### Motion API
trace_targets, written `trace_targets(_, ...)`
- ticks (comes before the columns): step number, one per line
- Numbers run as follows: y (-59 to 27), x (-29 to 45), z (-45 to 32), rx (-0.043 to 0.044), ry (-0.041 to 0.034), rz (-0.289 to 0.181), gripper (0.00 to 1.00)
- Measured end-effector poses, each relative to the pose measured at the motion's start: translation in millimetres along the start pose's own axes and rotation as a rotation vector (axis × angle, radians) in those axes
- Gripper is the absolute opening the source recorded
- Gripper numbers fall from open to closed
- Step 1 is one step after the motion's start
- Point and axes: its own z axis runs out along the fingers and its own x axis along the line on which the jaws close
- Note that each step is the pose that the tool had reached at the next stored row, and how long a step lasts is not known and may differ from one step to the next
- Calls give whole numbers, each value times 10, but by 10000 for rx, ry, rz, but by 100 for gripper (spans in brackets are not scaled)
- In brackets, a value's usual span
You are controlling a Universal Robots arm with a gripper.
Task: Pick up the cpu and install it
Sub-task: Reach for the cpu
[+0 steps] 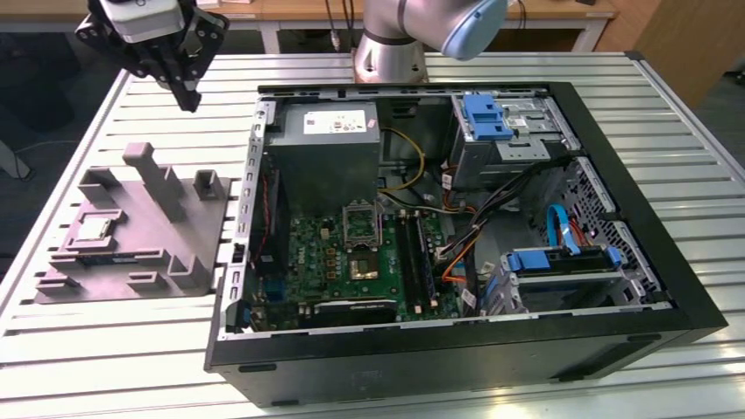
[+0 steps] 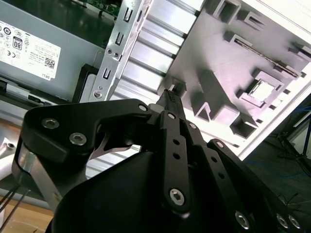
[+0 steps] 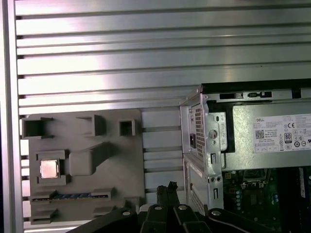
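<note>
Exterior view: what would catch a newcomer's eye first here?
The big black computer case lying open on the slatted table, its green motherboard exposed, dominates the exterior view's right. To the exterior view's left sits a grey tray with the small silvery cpu in a recess, and the shut, empty gripper hangs in the air near the tray.

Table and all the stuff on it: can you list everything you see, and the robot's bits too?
cpu: one, silvery, sitting in a pocket of the tray.
tray: one, grey, on the table, at the exterior view's left of the case.
computer case: one, black, open, lying on the table.
motherboard: one, green, inside the case.
power supply: one, grey with a white label, inside the case.
drive brackets: two, blue, inside the case.
table: one, silver slats, under everything.
arm: one, grey and blue, past the case.
pincer: one, black, shut, holding nothing, in the air past the tray.
</note>
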Motion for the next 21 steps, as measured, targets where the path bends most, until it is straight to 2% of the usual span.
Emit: trace_targets(21,-9,125,-1,0,0,0,11)
